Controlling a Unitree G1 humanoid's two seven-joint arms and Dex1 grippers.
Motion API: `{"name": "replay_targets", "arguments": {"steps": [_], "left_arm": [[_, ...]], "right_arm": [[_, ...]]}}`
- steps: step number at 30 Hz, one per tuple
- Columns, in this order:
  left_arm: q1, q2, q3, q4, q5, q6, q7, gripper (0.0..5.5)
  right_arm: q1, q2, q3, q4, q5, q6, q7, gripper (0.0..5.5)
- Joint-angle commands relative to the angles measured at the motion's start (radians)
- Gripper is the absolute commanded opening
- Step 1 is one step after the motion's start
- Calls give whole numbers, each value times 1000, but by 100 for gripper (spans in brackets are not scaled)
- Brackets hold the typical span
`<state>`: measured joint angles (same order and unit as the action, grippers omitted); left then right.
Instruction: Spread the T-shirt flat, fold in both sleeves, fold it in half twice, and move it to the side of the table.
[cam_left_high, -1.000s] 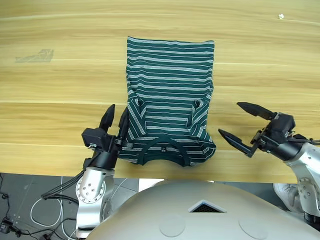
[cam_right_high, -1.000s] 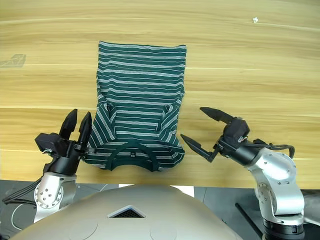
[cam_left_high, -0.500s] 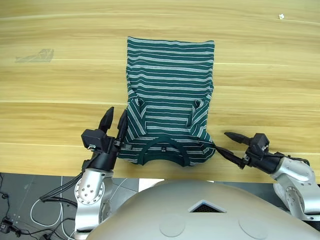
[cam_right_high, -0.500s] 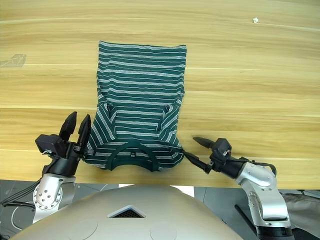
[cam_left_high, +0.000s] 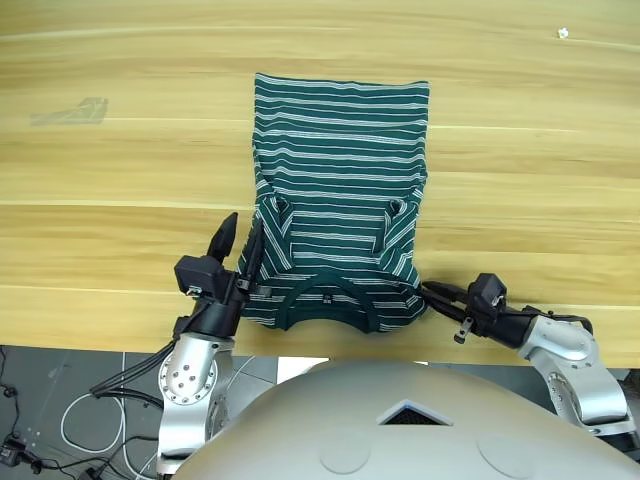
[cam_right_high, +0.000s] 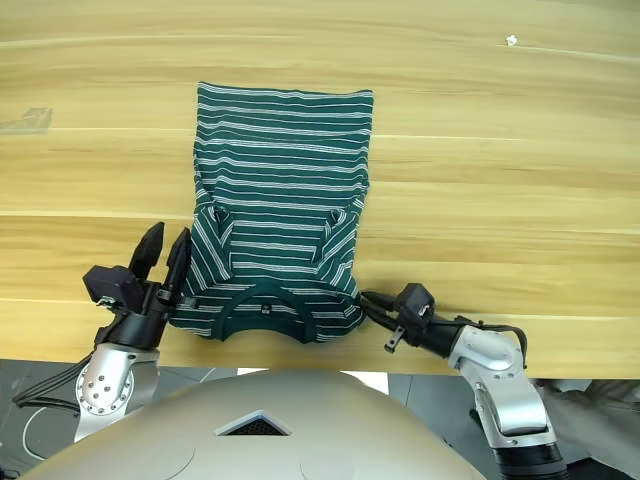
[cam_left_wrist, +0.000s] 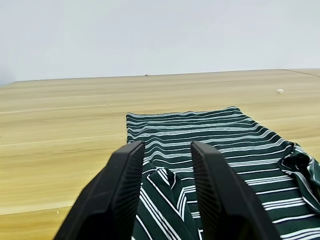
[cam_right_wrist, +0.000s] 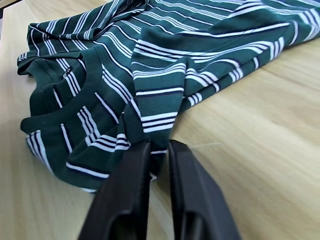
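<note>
Both sleeves of the striped T-shirt (cam_left_high: 340, 170) lie folded in; it rests flat on the desk (cam_left_high: 120, 200), collar toward the near edge; the left end effector (cam_left_high: 245, 226) sits at the shirt's near left corner, fingers apart astride the fabric edge; the right end effector (cam_right_wrist: 159, 146) is clamped on the near right corner.
</note>
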<state>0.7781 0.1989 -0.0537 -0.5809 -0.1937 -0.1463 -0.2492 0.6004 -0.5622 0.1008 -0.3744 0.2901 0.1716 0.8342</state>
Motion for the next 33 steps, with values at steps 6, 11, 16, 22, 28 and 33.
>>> {"name": "replay_targets", "arguments": {"steps": [6, 11, 16, 22, 28, 33], "left_arm": [[6, 4, -15, 19, 22, 4, -8, 173], [5, 6, -14, 23, 23, 5, -11, 173], [6, 5, -13, 26, 26, 4, -11, 173], [14, 1, -18, 25, 31, 1, -8, 173], [16, 1, -19, 22, 28, 2, -5, 173], [11, 1, -20, 21, 28, 6, -4, 173]], "right_arm": [[14, -27, 14, -12, 10, -14, 39, 2], [15, -19, 4, -11, 32, -11, 50, 2], [6, -8, -25, -18, 65, -27, 38, 2], [14, -7, -53, -39, 123, -23, 50, 89], [18, -7, -51, -46, 127, -29, 46, 133], [8, -14, -46, -23, 105, -39, 46, 133]]}}
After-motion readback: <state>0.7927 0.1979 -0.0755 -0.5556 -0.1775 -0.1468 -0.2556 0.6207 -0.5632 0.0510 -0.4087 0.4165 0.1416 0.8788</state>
